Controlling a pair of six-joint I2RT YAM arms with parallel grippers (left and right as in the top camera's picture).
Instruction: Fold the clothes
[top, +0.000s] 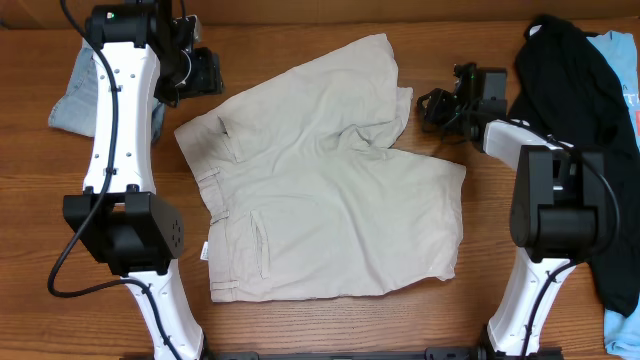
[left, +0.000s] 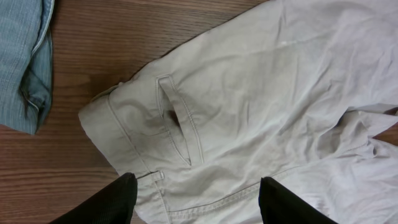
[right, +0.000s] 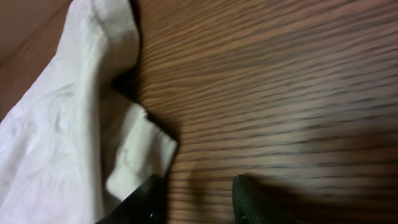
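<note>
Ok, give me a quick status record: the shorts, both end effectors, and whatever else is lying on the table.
shorts: khaki shorts spread out mid-table, unfolded, waistband toward the left arm's side
left end effector: left end effector open, empty, above the waistband corner near a pocket
right end effector: right end effector open, empty, over bare table beside a leg hem
other garments: denim piece on the left; black garment on the right
fold progress: not started
</note>
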